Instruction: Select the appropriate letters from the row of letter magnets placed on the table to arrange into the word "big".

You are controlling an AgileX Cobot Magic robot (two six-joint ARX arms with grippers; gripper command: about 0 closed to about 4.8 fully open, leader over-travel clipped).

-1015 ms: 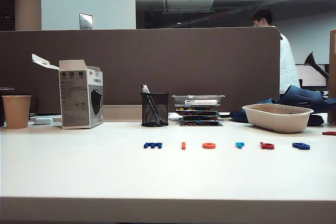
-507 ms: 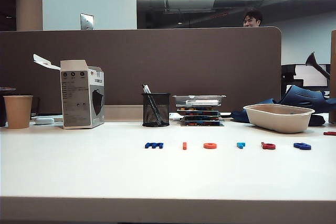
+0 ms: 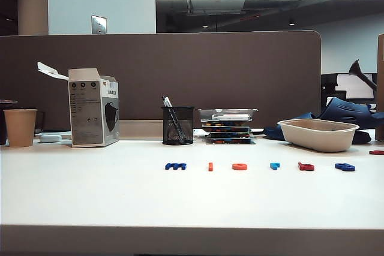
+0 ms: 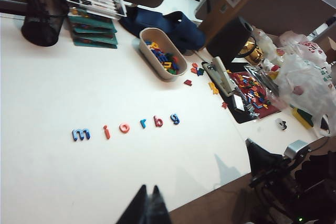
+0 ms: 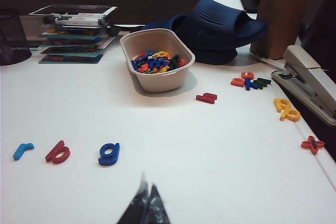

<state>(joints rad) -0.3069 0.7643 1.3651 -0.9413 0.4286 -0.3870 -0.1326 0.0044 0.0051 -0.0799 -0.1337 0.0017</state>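
Hovering closed and empty on the table's near side of the magnet row, left gripper is high up and right gripper is low near blue "g".

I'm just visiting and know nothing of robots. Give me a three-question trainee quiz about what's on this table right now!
1. True or false: the red b lies next to the dark blue g.
2. Which letter ends the row opposite the g? A) o B) m C) r
3. Fill in: the left claw and right claw are both ____.

Key: 1 true; 2 B, the m; 3 shut.
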